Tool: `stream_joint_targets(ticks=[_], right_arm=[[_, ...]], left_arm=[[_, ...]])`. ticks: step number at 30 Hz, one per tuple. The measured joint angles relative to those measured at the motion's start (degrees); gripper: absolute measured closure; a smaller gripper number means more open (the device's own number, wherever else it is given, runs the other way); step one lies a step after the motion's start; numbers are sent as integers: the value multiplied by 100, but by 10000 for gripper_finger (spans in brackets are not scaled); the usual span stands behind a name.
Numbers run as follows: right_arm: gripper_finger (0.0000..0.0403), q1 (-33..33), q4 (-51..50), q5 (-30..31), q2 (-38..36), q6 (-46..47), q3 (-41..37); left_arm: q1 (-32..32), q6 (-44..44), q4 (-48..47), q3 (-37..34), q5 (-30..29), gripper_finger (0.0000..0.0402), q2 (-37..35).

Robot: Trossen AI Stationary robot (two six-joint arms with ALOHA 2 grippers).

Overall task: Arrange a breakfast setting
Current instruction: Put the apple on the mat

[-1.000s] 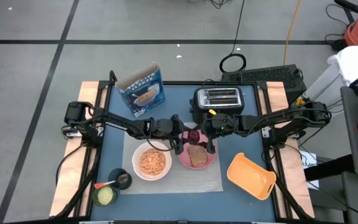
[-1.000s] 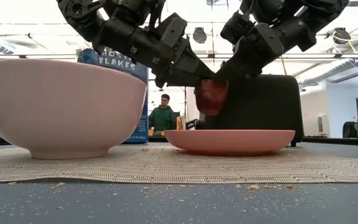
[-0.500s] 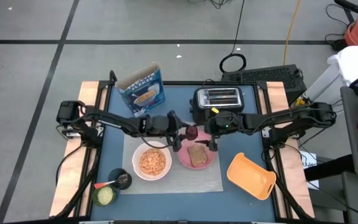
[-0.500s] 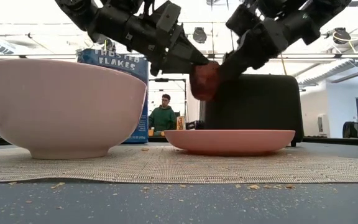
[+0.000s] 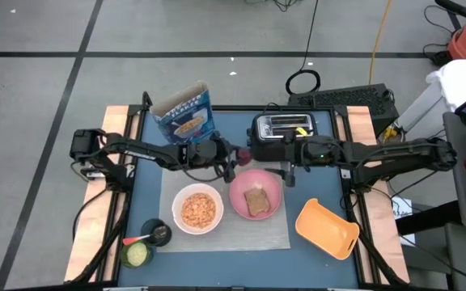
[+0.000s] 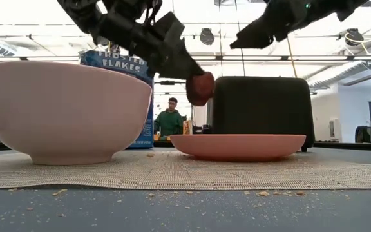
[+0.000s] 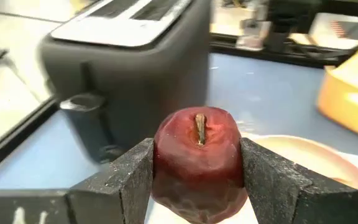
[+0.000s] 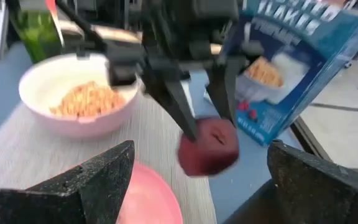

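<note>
We see the left tool (image 5: pixel 235 155) clenched on the small dark red fruit (image 5: pixel 243 153), holding it in the air just beyond the far rim of the pink plate (image 5: pixel 270 187) and close in front of the black toaster (image 5: pixel 282 128). The right tool (image 5: pixel 288 173) hangs released over the plate's right edge, apart from the fruit. On the grey mat (image 5: pixel 225 236) sit the plate with its toast slice (image 5: pixel 256 201) and the white bowl (image 5: pixel 198 209) of cereal, with the cereal box (image 5: pixel 184 115) behind and a yellow-orange dish (image 5: pixel 328 229) on the desk (image 5: pixel 310 259) to the right.
</note>
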Motion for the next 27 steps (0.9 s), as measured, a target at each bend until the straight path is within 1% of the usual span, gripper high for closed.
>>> stream_joint_targets(ticks=[3, 6, 9, 12, 15, 23, 27], right_arm=[[50, 0, -129, -2, -210, 50, 0], [50, 2, -108, -3, -321, 52, -2], [50, 2, -43, -2, -338, 47, -2], [50, 2, -41, -4, -317, 43, -2], [51, 2, -63, -5, -269, 41, -3], [51, 2, -27, -7, -151, 39, -4], [51, 2, -24, -7, -124, 38, -4]], left_arm=[[158, -128, 247, -295, -211, 183, 0], [261, -299, 836, -713, -409, 183, 2], [311, -387, 1533, -1084, -444, 183, 4], [310, -358, 1910, -1280, -498, 183, 4], [299, -315, 1953, -1287, -583, 183, 4], [278, -231, 1957, -1287, -586, 183, 4], [219, -301, 2136, -1287, -603, 183, 210]])
